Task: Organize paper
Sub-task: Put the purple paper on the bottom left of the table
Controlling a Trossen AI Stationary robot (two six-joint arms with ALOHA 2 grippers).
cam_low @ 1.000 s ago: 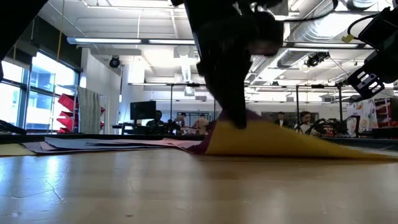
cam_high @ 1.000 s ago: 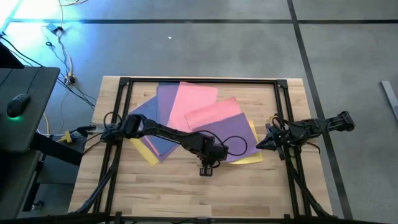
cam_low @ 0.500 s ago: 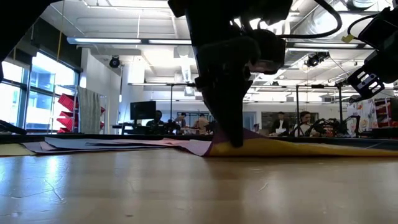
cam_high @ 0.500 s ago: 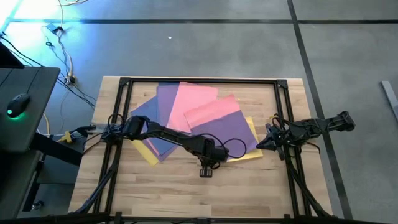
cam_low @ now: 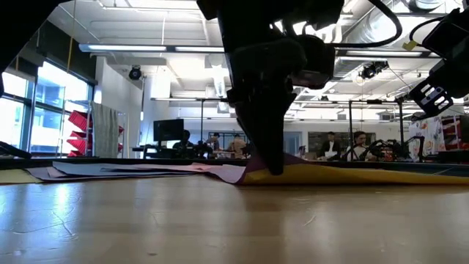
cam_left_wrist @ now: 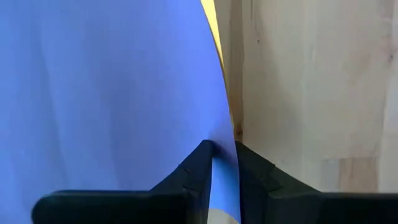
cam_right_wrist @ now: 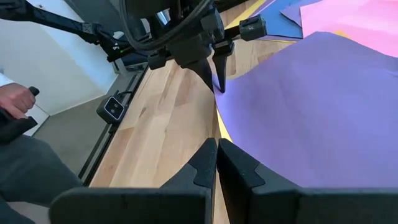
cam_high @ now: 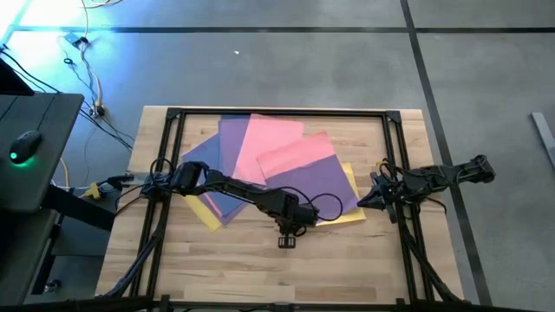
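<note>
My two arms are dark and slim, built of jointed black segments with thin black cables looping loosely beside them. Each ends in a matte black gripper: my left gripper (cam_left_wrist: 222,163), my right gripper (cam_right_wrist: 217,163), both with wedge-shaped fingers.

Paper (cam_high: 277,165) lies as overlapping sheets fanned across the middle of the surface (cam_high: 243,260), inside the frame (cam_high: 277,113) standing on it. Topmost sheet (cam_high: 316,186) sits at the pile's right front, overlapping the sheets behind and left of it; another sheet's edge (cam_high: 351,218) pokes out under it on the right. Left gripper (cam_high: 293,224) is at the front corner of the topmost sheet, slightly open around that corner, arm reaching over the pile from the left. Right gripper (cam_high: 362,201) hangs just right of the pile near the frame's right rail, fingers together. Front of the surface lies bare. A mouse (cam_high: 23,147) sits on a side desk (cam_high: 35,113) far left, off the surface.
</note>
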